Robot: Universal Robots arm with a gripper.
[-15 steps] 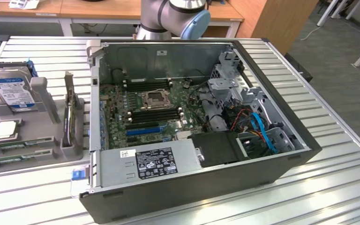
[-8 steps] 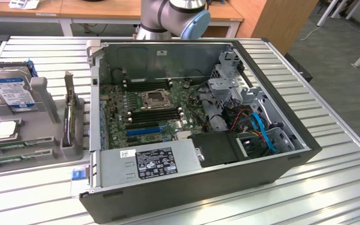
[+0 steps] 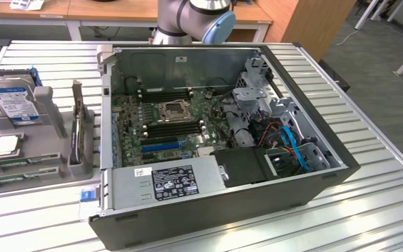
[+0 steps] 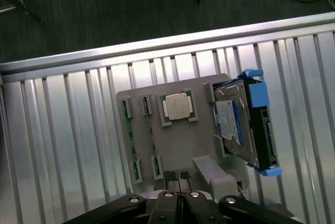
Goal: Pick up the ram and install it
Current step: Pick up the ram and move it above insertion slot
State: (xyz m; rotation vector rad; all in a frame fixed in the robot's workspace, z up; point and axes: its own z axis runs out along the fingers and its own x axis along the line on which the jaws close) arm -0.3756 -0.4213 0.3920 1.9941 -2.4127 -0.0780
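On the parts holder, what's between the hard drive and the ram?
The square silver processor, in its own recess, sits between the hard drive and the ram sticks. The exterior view and the wrist view both show it.

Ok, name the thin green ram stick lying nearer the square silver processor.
The inner ram stick, beside the processor; the outer ram stick hugs the grey holder's edge.

The ram (image 3: 19, 160) is green, the processor (image 4: 177, 105) silver, the tray (image 4: 178, 143) grey, the drive (image 4: 230, 122) blue-labelled, the table (image 4: 63, 150) ribbed silver.
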